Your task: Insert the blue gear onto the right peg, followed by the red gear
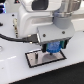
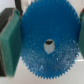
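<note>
White, glossy tabletop [image 1: 12,70], smooth and lightly reflective; pale blurred background behind the arm, room details not legible. Grey rectangular plate [image 1: 42,60] with black border, lying flat on the tabletop, partly hidden beneath the gripper [image 1: 53,49]. Dark upright peg visible on the left part of the plate. White, smooth-shelled arm with light grey hand block; black cable [image 1: 15,37] looping in from the exterior view's left. Blue gear [image 2: 48,44] held edge-on between the jaws, hanging just above the plate in the exterior view: bright blue, glittery plastic look, flat round disc, fine teeth around the whole rim, round centre hole with pale surface visible through it. Jaws pinching the gear from opposite sides, green-faced pads [image 2: 10,42] pressed against its toothed rim in the wrist view. Red gear not discernible in either view. No readable writing, brand or label anywhere
</note>
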